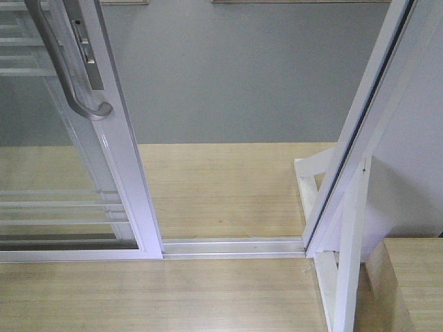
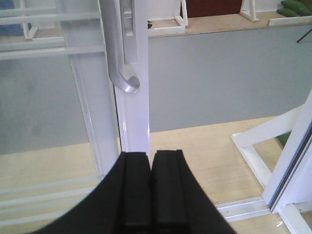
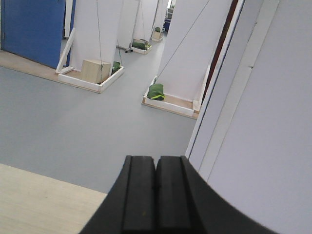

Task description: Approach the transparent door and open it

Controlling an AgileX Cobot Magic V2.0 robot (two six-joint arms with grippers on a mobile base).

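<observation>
Both my grippers, left (image 2: 151,168) and right (image 3: 156,173), sit pressed closed and empty; door (image 1: 124,173) stands slid aside, handle (image 2: 119,58) just ahead.

The exterior front-facing view looks steeply down from close in front of the doorway, with the white-framed clear-glass sliding door (image 1: 104,149) and its curved silver-grey pull handle (image 1: 69,69) at upper left, the white floor track (image 1: 232,247) across the lower middle, and a white slanted frame post (image 1: 360,124) at right. The left wrist-mounted view sits lower and nearer, looking forward over the black left gripper (image 2: 151,168) at the frame's bottom edge, and shares that same stile, handle (image 2: 119,53), track and grey floor beyond. The right wrist-mounted view looks forward over the black right gripper (image 3: 156,170) at bottom centre, past a white wall panel (image 3: 273,122) close on the right, far across the grey floor (image 3: 73,117) toward distant white partitions at the top
</observation>
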